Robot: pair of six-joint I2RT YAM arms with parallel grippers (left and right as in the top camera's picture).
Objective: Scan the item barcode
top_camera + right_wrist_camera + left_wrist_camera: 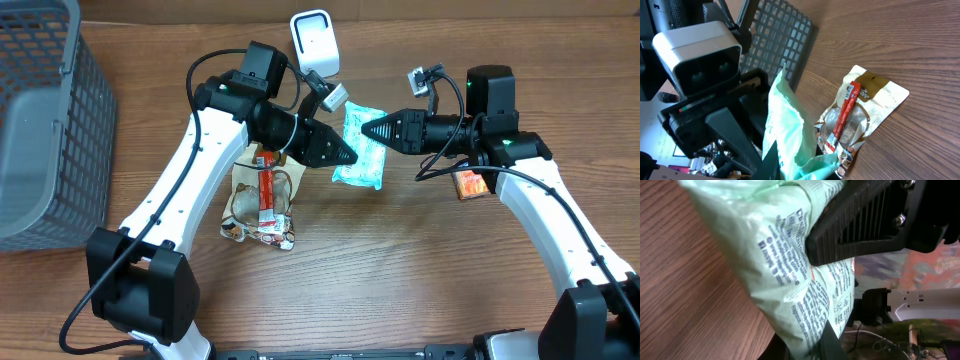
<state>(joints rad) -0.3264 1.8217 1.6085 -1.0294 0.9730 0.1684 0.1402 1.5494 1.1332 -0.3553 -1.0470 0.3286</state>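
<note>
I see dense fine print all over the green packet, but none of it comes through sharp enough to read. The brown pouch shows a logo, equally illegible.

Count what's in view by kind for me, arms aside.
Baskets: 1, the grey basket
Scanners: 1, the white scanner
Packaged items: 4, the green packet, tan pouch, red stick pack and small orange pack
Total: 6

White arm links, black joints, ribbed black fingers, looping black cables.
</note>
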